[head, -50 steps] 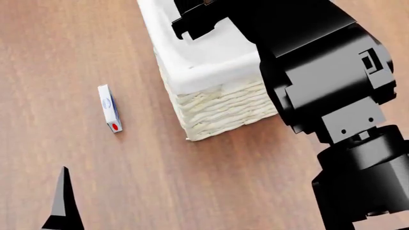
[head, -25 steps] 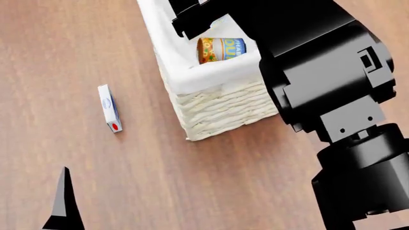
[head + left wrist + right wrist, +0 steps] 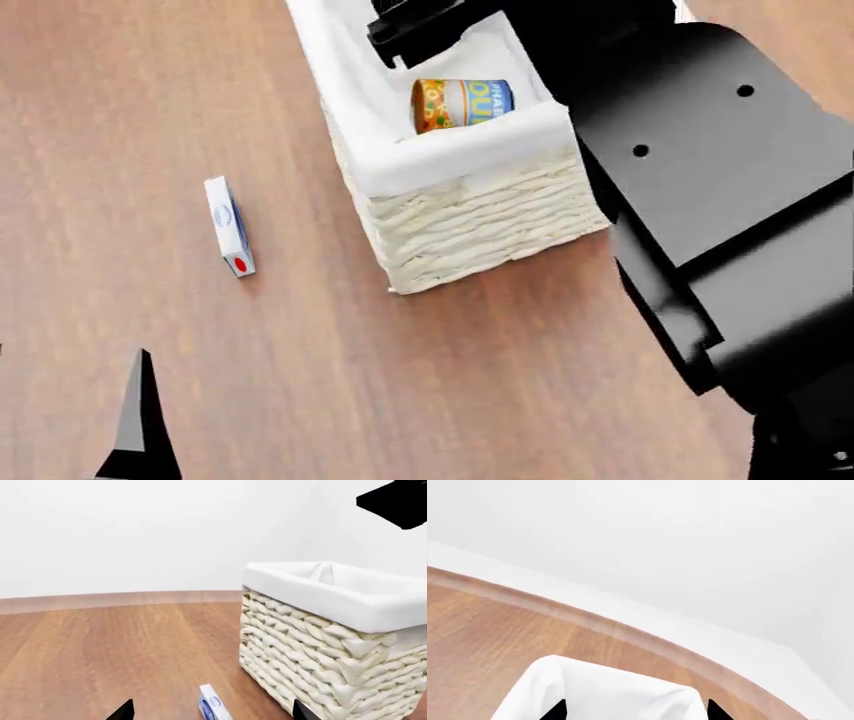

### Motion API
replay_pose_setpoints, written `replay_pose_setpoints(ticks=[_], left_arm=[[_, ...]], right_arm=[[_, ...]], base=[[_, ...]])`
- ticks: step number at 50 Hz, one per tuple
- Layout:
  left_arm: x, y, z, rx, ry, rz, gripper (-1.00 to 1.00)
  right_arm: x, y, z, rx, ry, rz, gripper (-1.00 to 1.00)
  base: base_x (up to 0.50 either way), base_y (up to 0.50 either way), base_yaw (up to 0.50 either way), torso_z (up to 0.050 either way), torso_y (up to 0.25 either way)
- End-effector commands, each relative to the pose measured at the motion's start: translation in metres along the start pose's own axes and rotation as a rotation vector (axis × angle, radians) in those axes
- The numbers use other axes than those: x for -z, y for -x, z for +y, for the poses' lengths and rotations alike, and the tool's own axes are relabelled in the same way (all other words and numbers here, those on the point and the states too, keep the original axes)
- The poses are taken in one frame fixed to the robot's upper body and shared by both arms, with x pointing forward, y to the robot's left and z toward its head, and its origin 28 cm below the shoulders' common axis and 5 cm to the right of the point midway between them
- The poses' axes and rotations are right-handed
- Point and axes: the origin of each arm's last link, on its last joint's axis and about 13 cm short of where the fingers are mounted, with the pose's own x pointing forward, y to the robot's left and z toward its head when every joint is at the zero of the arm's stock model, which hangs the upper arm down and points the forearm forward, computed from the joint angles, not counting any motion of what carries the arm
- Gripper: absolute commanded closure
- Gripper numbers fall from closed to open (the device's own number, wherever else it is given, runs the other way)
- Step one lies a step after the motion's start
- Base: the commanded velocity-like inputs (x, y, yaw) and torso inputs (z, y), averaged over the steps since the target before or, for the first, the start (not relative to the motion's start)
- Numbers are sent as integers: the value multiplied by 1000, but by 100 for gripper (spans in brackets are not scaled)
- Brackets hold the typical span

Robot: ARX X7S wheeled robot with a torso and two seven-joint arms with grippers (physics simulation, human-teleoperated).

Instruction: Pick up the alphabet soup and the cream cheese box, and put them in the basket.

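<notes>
The alphabet soup point(image 3: 461, 103) lies on its side inside the basket point(image 3: 467, 215), orange-yellow end to the left. My right gripper point(image 3: 636, 712) is open and empty above the basket's white cloth rim point(image 3: 607, 690); in the head view its black fingers point(image 3: 414, 25) hang over the basket's far part. The cream cheese box point(image 3: 228, 226) stands on its thin edge on the wood, left of the basket. My left gripper point(image 3: 211, 715) is open and empty, low over the wood, with the box point(image 3: 213, 705) between and just beyond its fingertips. The basket point(image 3: 320, 645) stands close beside it.
The wooden surface point(image 3: 400, 380) runs all around the basket. My right arm point(image 3: 721, 220) fills the right side of the head view. One left finger point(image 3: 138, 420) shows at the bottom left. A white wall point(image 3: 133, 535) with a baseboard lies beyond.
The soup can has appeared inside the basket, let go by my right gripper. The right arm has since moved up, nearer the head camera. The left gripper and cream cheese box have not moved.
</notes>
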Motion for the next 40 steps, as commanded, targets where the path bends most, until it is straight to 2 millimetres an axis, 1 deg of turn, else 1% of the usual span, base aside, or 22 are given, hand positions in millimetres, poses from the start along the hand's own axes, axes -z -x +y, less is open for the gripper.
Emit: replay_pose_setpoints(ticks=[1, 3, 4, 5, 6, 7, 8, 9, 11, 12, 13, 15, 17, 22, 26, 31, 40], left_arm=[[0, -2, 0, -2, -1, -4, -100], [-1, -2, 0, -2, -2, -7, -100], [-1, -3, 0, -4, -3, -9, -100], [-1, -3, 0, -4, -3, -9, -100], [-2, -3, 0, -5, -2, -11, -100], [-2, -3, 0, -4, -3, -12, -100], [-2, -4, 0, -4, -3, -12, -100], [-2, -4, 0, -3, -3, -13, -100], [-2, -4, 0, 0, -4, -14, -100], [-2, -4, 0, 1, -4, -14, -100], [-2, -4, 0, 1, -4, -14, -100], [-2, -4, -1, 6, -3, -14, -100], [-4, -4, -2, 8, 0, -16, -100], [-5, -6, -1, 6, -6, -26, -100], [-6, -11, 0, 4, -20, -47, -100], [-9, -16, 0, 6, -23, -65, -100], [-8, -15, 1, 1, -27, -63, -100]], right_arm=[[7, 59, 20, 89, -5, -237, -100], [12, 62, 21, 109, 7, -229, -100], [23, 69, 27, 127, 3, -253, -100], [23, 69, 27, 127, 3, -253, -100], [28, 74, 30, 149, 21, -244, -100], [31, 77, 32, 145, -15, -235, -100], [37, 85, 37, 155, -7, -243, -100], [39, 87, 38, 171, -2, -237, -100], [46, 101, 46, 153, -24, -252, -100], [49, 106, 49, 170, -14, -284, -100], [51, 109, 50, 193, 19, -305, -100], [56, 117, 56, 189, -16, -329, -100], [61, 126, 61, 200, 3, -323, -100], [72, 141, 69, 215, -49, -295, -100], [92, 155, 81, 214, -38, -267, -100], [98, 161, 85, 216, -54, -243, -100], [111, 163, 92, 225, -77, -204, -100]], base=[[0, 0, 0, 0, 0], [0, 0, 0, 0, 0], [0, 0, 0, 0, 0], [0, 0, 0, 0, 0], [0, 0, 0, 0, 0], [0, 0, 0, 0, 0], [0, 0, 0, 0, 0], [0, 0, 0, 0, 0], [0, 0, 0, 0, 0], [0, 0, 0, 0, 0], [0, 0, 0, 0, 0], [0, 0, 0, 0, 0], [0, 0, 0, 0, 0], [0, 0, 0, 0, 0], [0, 0, 0, 0, 0], [0, 0, 0, 0, 0], [0, 0, 0, 0, 0]])
